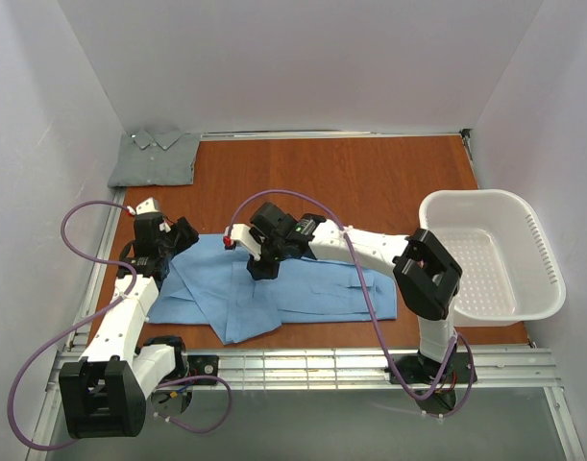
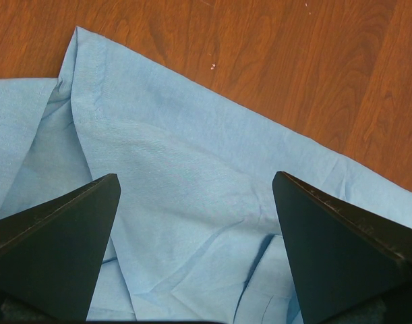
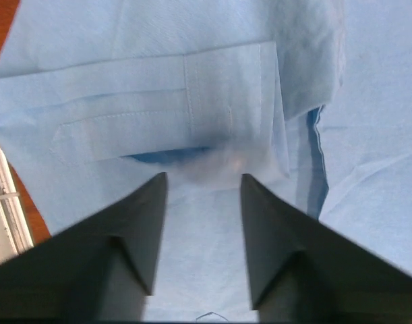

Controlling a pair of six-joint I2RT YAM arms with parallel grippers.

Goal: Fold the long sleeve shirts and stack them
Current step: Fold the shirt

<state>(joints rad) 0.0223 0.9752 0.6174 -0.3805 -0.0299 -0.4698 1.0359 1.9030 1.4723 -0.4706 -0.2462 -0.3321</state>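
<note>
Bright, even overhead light with soft shadows. In the right wrist view, the light blue shirt (image 3: 192, 81) is smeared and shadowed just ahead of the right claw (image 3: 204, 185).

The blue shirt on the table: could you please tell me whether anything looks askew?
The light blue shirt lies crooked, its left part folded over diagonally with uneven edges; the grey-green shirt looks neatly folded.

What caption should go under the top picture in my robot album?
Left gripper and right gripper over the light blue shirt; folded grey-green shirt in the far corner.
</note>
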